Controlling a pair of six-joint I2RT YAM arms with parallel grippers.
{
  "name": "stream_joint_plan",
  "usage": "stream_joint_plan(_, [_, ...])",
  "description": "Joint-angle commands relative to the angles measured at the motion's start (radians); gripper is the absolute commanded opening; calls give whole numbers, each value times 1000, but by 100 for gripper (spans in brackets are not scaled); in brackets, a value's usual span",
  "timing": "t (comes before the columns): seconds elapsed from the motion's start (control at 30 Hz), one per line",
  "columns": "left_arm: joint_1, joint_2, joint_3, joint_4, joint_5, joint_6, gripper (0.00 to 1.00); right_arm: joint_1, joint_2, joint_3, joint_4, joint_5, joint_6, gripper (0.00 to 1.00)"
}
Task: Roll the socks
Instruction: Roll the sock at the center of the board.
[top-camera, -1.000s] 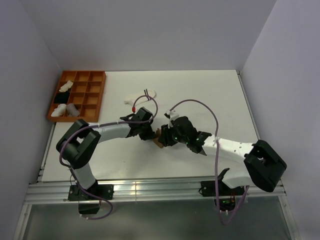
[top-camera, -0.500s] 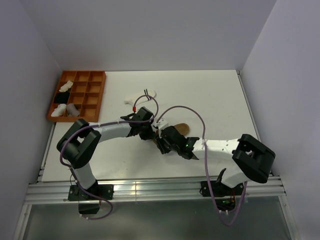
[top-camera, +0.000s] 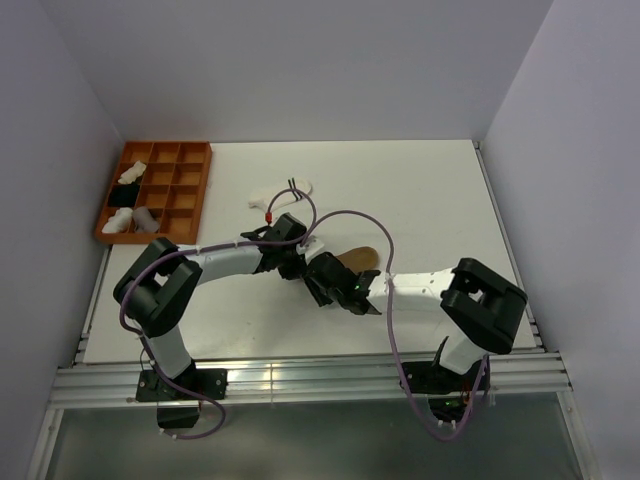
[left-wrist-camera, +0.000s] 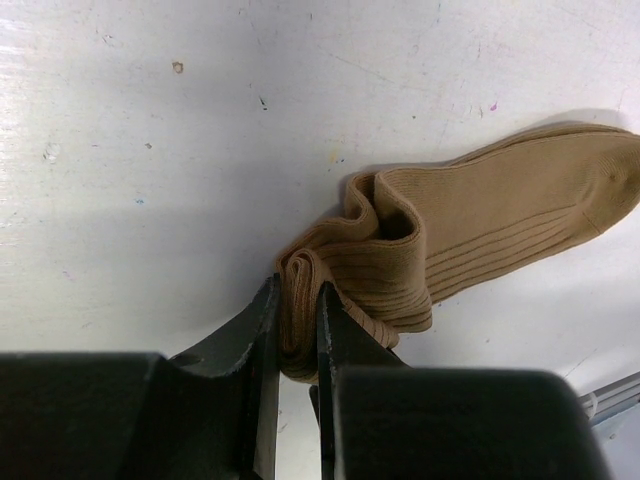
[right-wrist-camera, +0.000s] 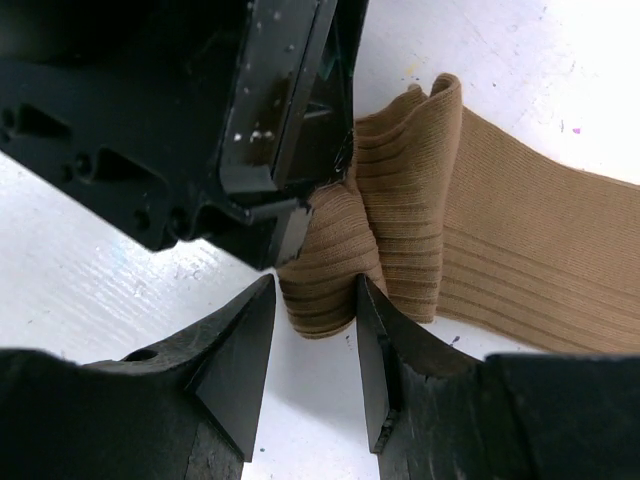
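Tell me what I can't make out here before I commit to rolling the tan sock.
- Top view: the rolled end of the tan sock, hidden under both wrists.
- Right wrist view: the sock's far end, cut off by the right edge; whether the right gripper clamps the roll or only straddles it.
- Top view: bundles in the tray, too small to identify.

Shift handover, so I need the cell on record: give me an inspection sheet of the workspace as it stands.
Surface: white table, scuffed, speckled.
Job's things: tan sock partly rolled; white striped sock flat behind.
Clutter: orange tray holding white bundles and black bundle.
Tools: left tool shut on tan sock's rolled end; right tool straddles it, grip unclear.
Cables: purple cables looping over arms.
Surroundings: pale walls; metal rail.
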Motion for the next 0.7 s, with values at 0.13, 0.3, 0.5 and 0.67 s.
stream_joint_plan(0.13, [-11,10,-7,-82,-11,39,2,15,72,34,-109,67,50,37])
stream_joint_plan(0.3, [-8,-6,-4,-88,-11,38,10,17,125,55,-141,49,68,7])
stream_joint_plan(0.5, [32,-104,-59,-74,-46,19,43,8,106,41,-129,-53,87,0])
stream_joint_plan(0.67, [81,-200,-108,-54,-85,-7,68,-59,46,21,-100,-199,99,0])
